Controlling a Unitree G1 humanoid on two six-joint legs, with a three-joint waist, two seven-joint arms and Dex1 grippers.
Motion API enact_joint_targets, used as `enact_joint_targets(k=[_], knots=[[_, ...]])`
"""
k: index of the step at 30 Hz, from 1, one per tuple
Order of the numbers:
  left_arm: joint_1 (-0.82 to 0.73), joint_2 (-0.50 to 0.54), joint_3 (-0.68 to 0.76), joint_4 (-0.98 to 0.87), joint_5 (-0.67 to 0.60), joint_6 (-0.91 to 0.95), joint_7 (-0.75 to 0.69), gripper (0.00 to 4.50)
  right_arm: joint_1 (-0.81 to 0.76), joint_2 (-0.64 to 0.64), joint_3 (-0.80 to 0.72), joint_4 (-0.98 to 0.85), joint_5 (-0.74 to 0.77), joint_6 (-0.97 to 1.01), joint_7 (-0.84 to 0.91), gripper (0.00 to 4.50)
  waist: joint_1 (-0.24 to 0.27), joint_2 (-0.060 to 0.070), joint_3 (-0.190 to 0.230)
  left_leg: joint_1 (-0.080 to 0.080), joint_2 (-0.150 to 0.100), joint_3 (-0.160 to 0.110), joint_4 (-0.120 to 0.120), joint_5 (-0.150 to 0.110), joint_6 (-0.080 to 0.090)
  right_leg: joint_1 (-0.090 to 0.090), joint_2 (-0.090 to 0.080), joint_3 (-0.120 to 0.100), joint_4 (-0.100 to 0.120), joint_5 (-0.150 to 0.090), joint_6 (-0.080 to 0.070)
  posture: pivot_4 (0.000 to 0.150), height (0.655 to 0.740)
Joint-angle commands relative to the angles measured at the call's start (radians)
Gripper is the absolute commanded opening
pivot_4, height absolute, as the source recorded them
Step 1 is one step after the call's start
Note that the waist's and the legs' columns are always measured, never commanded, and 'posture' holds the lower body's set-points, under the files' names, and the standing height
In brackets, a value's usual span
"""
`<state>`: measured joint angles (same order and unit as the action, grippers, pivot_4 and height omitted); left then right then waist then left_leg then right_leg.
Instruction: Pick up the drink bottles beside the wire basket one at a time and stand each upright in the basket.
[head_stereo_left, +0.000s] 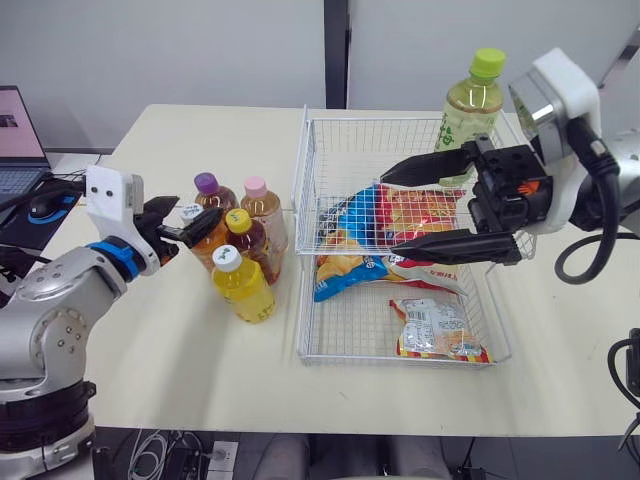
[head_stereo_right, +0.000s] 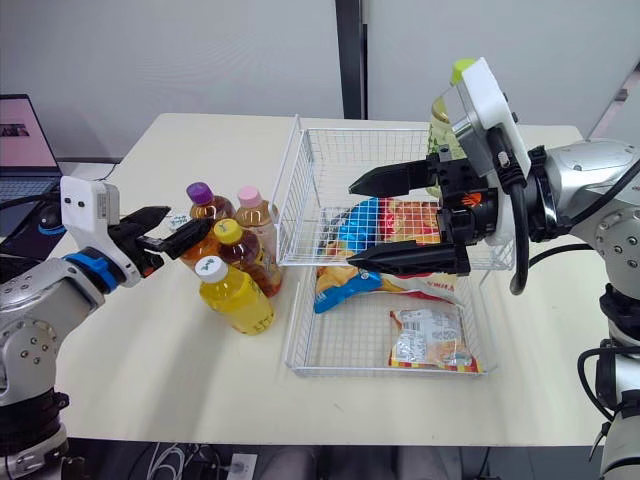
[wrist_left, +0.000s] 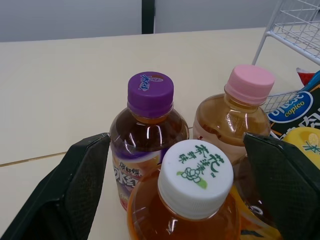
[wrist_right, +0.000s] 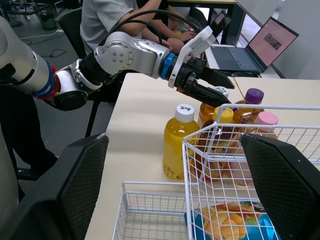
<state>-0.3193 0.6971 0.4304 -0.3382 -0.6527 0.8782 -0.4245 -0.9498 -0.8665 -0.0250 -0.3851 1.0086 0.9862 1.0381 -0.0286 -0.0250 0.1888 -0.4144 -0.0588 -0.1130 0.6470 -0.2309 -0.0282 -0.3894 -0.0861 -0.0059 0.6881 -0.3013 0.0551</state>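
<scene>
**Inspector:** Surface and surroundings?

**Assistant:** Cream table (head_stereo_left: 180, 350), grey wall behind. A laptop (head_stereo_left: 18, 140) sits at the far left.

**Inspector:** Left gripper?

**Assistant:** The left gripper (head_stereo_left: 196, 216) is spread open, with a finger on either side of the white-capped orange bottle (wrist_left: 195, 180). Contact cannot be confirmed.

**Inspector:** Other bottles?

**Assistant:** All are upright on the table, just left of the wire basket (head_stereo_left: 305, 200). They are the purple-capped bottle (head_stereo_left: 206, 184), the pink-capped bottle (head_stereo_left: 262, 205), the yellow-capped bottle (head_stereo_left: 245, 235) and, nearest, the yellow juice bottle (head_stereo_left: 242, 285).

**Inspector:** Basket?

**Assistant:** Snack bags (head_stereo_left: 400, 215) lie inside. A green-capped bottle (head_stereo_left: 470, 105) stands at the far right corner; I cannot tell whether it is inside or behind.

**Inspector:** Right gripper?

**Assistant:** The right gripper (head_stereo_left: 390, 210) is wide apart and empty, over the basket's right half.
</scene>
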Motion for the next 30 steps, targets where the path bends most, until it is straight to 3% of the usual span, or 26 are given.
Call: enact_joint_targets(k=[1,9,15,21,26,30], knots=[[-0.012,-0.001,0.009,-0.004,0.004,-0.027,0.005,3.85,0.001,-0.008,-0.048,-0.020,0.017,-0.007,-0.006,4.50,0.000,0.000,0.000,0.000,0.000,0.000,0.000,0.000,0.000,0.000,0.000,0.000,0.000,0.000,0.000,0.150,0.7400],[-0.004,-0.006,0.004,-0.005,0.003,-0.040,-0.001,1.44,0.004,-0.012,-0.055,-0.020,0.018,-0.004,-0.004,4.50,0.000,0.000,0.000,0.000,0.000,0.000,0.000,0.000,0.000,0.000,0.000,0.000,0.000,0.000,0.000,0.150,0.7400],[0.017,0.018,0.070,-0.061,-0.044,-0.021,-0.014,1.37,0.007,-0.021,-0.063,-0.022,0.018,-0.003,-0.003,4.50,0.000,0.000,0.000,0.000,0.000,0.000,0.000,0.000,0.000,0.000,0.000,0.000,0.000,0.000,0.000,0.150,0.7400],[0.013,0.106,0.188,-0.120,-0.147,0.055,-0.030,1.37,0.007,-0.028,-0.075,-0.013,0.009,-0.012,-0.001,4.50,-0.001,0.000,0.000,-0.001,0.001,-0.001,0.000,0.000,0.000,0.000,0.000,-0.001,-0.001,0.000,0.000,0.150,0.7400],[0.012,0.292,0.305,-0.086,-0.245,0.137,-0.153,1.37,0.003,-0.034,-0.081,-0.001,0.000,-0.020,0.007,4.50,-0.002,-0.001,0.001,-0.001,0.001,-0.001,-0.001,0.000,0.000,0.000,0.000,-0.001,-0.002,0.000,0.000,0.150,0.7400],[-0.094,0.467,0.340,0.057,-0.305,0.182,-0.242,1.37,-0.006,-0.038,-0.083,0.014,-0.016,-0.033,0.011,4.50,-0.002,-0.001,0.001,-0.001,0.001,-0.001,-0.002,0.000,0.000,0.000,0.001,-0.002,-0.004,0.000,0.000,0.150,0.7400]])
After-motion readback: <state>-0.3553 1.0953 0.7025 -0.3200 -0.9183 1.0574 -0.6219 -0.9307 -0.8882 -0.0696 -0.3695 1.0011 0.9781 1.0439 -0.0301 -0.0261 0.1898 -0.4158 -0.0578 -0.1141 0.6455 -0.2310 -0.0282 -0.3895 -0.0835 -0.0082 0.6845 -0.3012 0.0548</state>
